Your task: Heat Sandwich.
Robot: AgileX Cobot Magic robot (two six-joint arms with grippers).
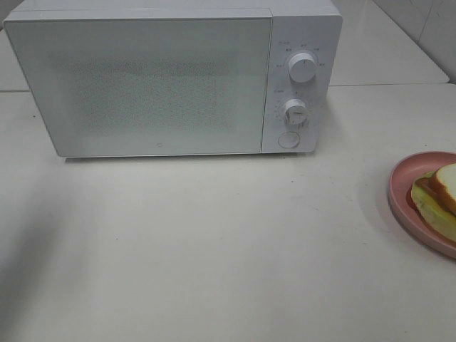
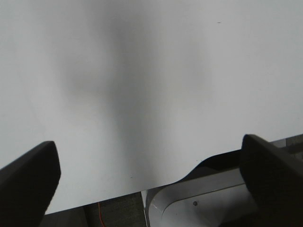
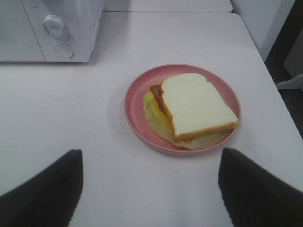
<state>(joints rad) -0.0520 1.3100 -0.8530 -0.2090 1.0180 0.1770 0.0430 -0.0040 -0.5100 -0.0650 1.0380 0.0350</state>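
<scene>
Microwave fills the far half of the high camera's picture, white, its door shut, standing on a pale table. Two round knobs sit one above the other on its right panel, with a round button beneath them. At the right edge of the table, nearer than the microwave and well apart from it, a pink plate is cut off by the frame; the sandwich lies on it, white bread over green lettuce. Neither arm shows here.

From the left wrist camera, the left gripper hangs over bare table near its edge, its two dark fingers spread wide with nothing between them. A white base part lies below the table edge.

From the right wrist camera, the right gripper has its fingers wide apart and empty, above the table just short of the plate. The sandwich rests flat on the pink plate, top slice slightly askew, lettuce and reddish filling peeking out at the side. The microwave's lower knob and button show at the far left.
</scene>
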